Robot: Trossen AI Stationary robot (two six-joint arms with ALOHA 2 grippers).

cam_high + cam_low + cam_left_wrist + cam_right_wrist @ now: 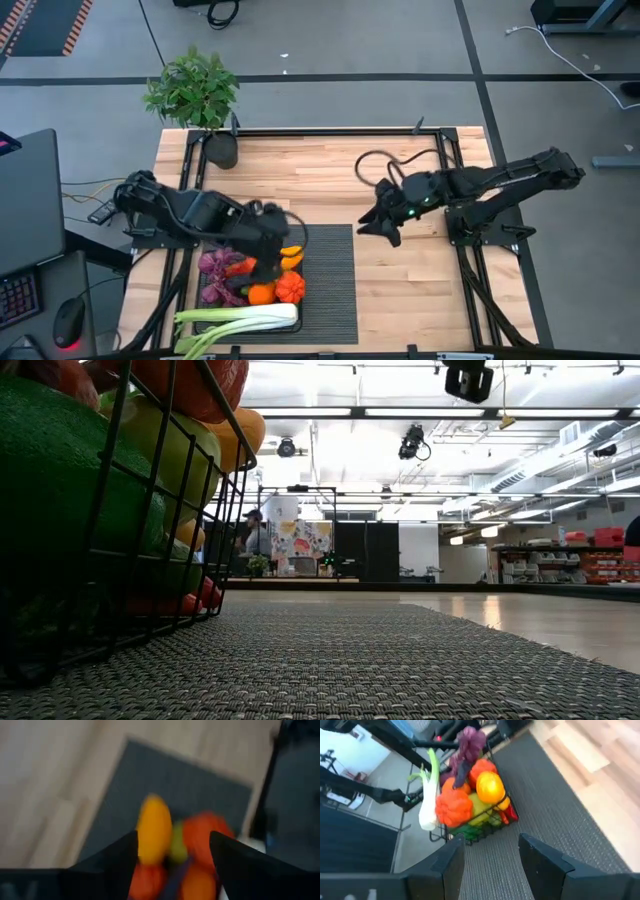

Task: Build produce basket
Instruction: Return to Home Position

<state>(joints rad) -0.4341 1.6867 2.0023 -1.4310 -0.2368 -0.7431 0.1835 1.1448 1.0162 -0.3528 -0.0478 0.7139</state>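
In the high view, the basket [203,298] is being shown on the left part of the ribbed dark mat [335,290], toward the near left of the wooden table [330,170]. It is heaped with produce: a purple vegetable [218,268], an orange [262,294], a red pepper [291,288] and a long leek [245,318] laid along its near side. The left gripper [268,255] is being held just over the heap, while the right gripper [380,232] is being kept above bare wood, just to the right of the mat's far corner. In the low view, thin stiff black wire of the basket [200,510] is being pressed from inside by smooth, glossy rounded fruit. In the left wrist view, which is blurred, the left gripper [172,865] is being shown with its fingers apart and holding nothing, above what is probably a lemon [154,827]. In the right wrist view, the right gripper [492,865] is likewise being held spread and empty, facing the basket [470,834] from across the woven mat. The toys are being judged light, hard and slippery, and likely to roll off the pile. The basket is being judged rigid and light, best gripped on a rim wire, and the leek [427,795] at the middle of its white shaft.
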